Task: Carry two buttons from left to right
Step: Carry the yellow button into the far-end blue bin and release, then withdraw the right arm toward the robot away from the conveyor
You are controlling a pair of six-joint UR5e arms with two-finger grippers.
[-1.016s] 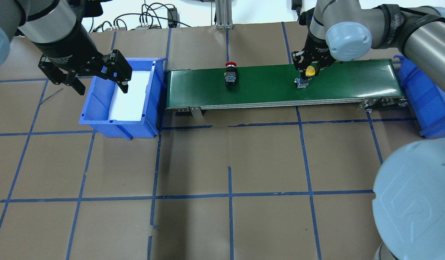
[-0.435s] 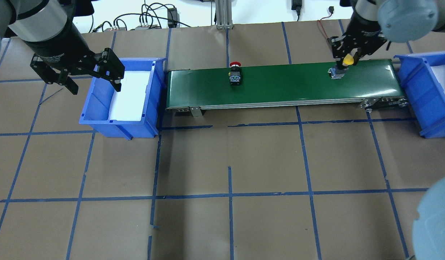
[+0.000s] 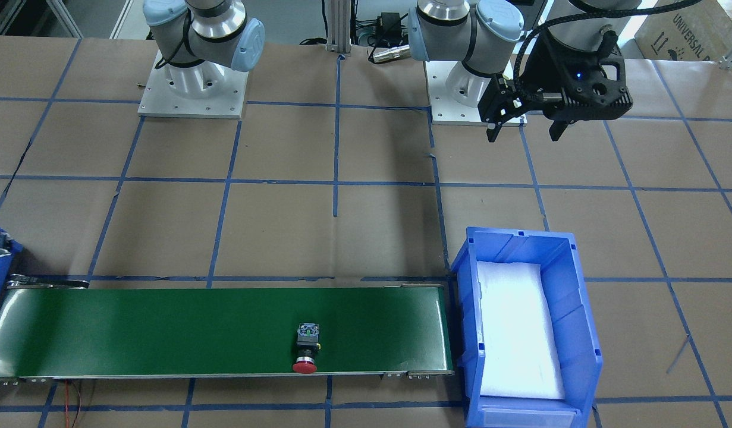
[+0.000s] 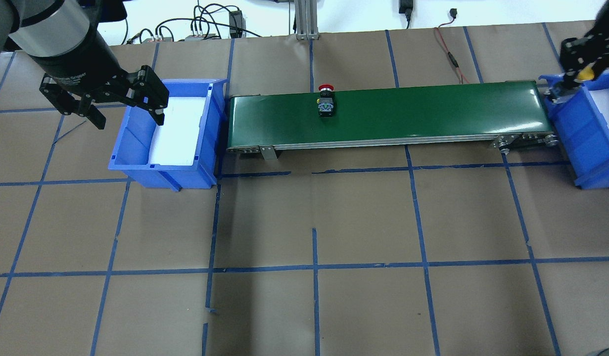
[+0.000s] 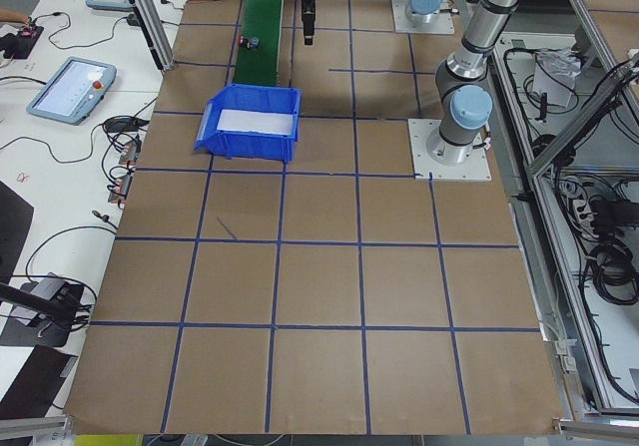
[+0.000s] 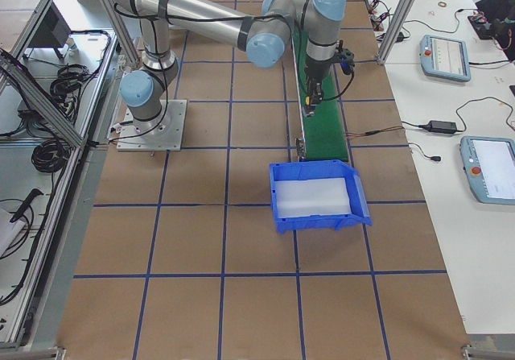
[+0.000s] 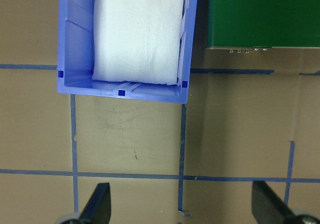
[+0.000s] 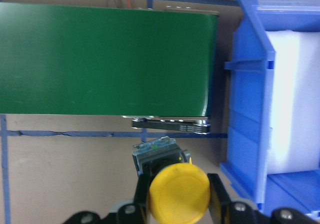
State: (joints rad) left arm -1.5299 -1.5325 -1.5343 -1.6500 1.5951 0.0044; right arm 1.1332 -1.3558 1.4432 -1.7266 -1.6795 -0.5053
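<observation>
Jaws of the right gripper are clamped on the yellow button, with a finger on each side of its smooth, round mushroom cap and its grey block body projecting beyond. I read it just past the belt's end, beside the wall of the rigid blue plastic right bin. Jaws of the left gripper stand wide over bare table beside the left bin, which is lined with white foam. I see the red button lying on its side on the matte green conveyor belt, cap at the far edge. Since the earlier frames, the right gripper has carried the yellow button off the belt, and the red button has drifted slightly right.
</observation>
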